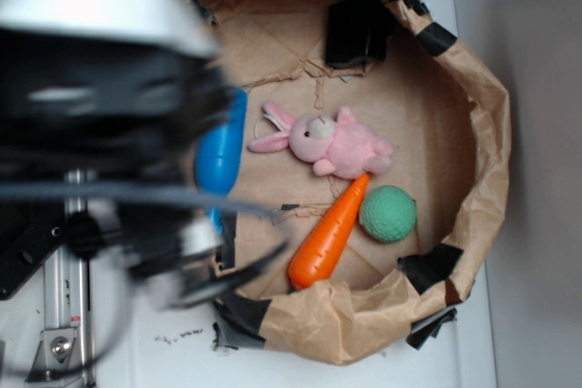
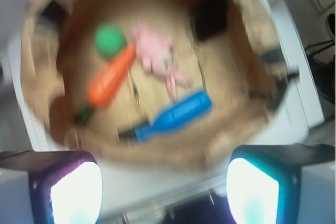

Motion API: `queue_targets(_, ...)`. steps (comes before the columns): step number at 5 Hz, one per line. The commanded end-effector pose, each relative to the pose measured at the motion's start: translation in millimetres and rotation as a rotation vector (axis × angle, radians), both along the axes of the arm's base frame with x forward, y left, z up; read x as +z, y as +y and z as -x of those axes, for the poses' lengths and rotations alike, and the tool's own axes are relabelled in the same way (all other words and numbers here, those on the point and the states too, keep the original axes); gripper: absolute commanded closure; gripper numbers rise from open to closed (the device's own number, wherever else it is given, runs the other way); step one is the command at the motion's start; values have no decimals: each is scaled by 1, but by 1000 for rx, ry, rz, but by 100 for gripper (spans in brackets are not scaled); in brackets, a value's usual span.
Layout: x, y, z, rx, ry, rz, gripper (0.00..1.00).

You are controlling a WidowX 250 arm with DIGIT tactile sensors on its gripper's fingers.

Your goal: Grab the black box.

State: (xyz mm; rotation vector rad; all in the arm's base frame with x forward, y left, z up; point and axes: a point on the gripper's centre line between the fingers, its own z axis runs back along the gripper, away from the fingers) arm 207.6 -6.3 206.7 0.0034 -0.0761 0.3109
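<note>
Exterior view shows a brown paper bin (image 1: 473,88), its rim patched with black tape (image 1: 435,39), sitting on a white desk (image 1: 164,361). Inside, the black box (image 1: 357,32) sits at the top of the picture, close against the paper wall and apart from the other things. Below it lies a pink bunny (image 1: 332,143); an orange carrot (image 1: 329,232) runs down-left from the bunny's underside, and a green ball (image 1: 387,213) rests just beside the carrot's upper end. A blue tool-shaped toy (image 1: 221,154) lies at the bin's left side, partly hidden by the blurred robot arm (image 1: 100,115) that fills the left of the picture. Wrist view is motion-blurred and looks down into the same bin (image 2: 47,103) from above: the black box (image 2: 209,18) shows at upper right, the bunny (image 2: 155,51) in the middle, the ball (image 2: 110,40) and carrot (image 2: 109,80) to its left, the blue toy (image 2: 176,116) lower down. The tool (image 2: 163,192) has its two fingers (image 2: 71,190) spread wide at the bottom corners, holding nothing, well apart from the box and outside the bin.
</note>
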Motion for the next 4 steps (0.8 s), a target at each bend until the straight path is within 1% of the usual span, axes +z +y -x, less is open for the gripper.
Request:
queue_targets(1, -41, 29, -33, 414, -235, -24, 0)
queue_targets(2, -62, 36, -37, 471, -273, -79, 0)
queue_targets(3, -72, 47, -47, 473, -323, -149, 0)
queue_targets(4, -84, 63, -56, 500, -332, -161, 0)
